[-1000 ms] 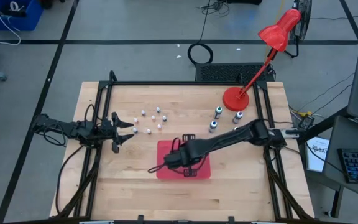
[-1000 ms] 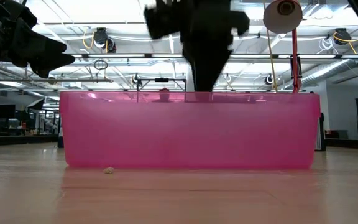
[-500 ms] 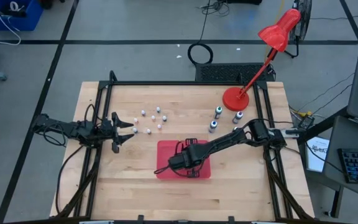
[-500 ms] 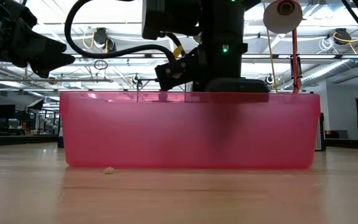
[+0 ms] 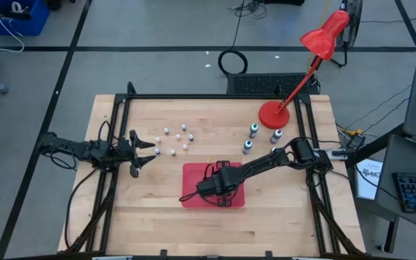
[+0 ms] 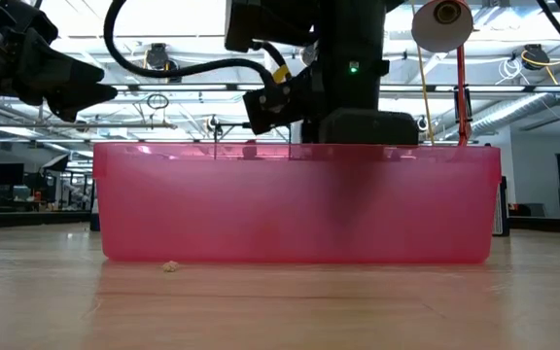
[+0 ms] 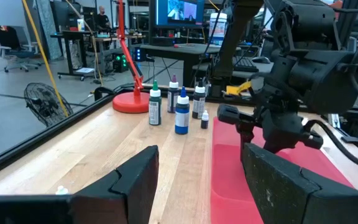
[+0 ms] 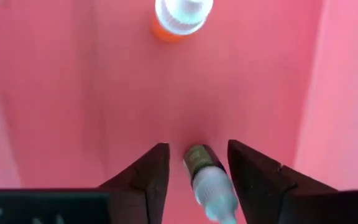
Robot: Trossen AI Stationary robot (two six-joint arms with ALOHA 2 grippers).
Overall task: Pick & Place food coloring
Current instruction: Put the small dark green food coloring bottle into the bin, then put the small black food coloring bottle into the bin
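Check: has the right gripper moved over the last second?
Yes. The right gripper dropped lower into the red tray, judged against the tray's rim in the low view.

The wooden table [image 5: 150, 209] carries a red tray [image 5: 193, 175] near its middle. Away from the tray, toward the left arm's side, small pale bottles [image 5: 178, 138] lie scattered. On the tray's other far side stand dark bottles [image 5: 252, 131], beside a red lamp base [image 5: 271, 113].
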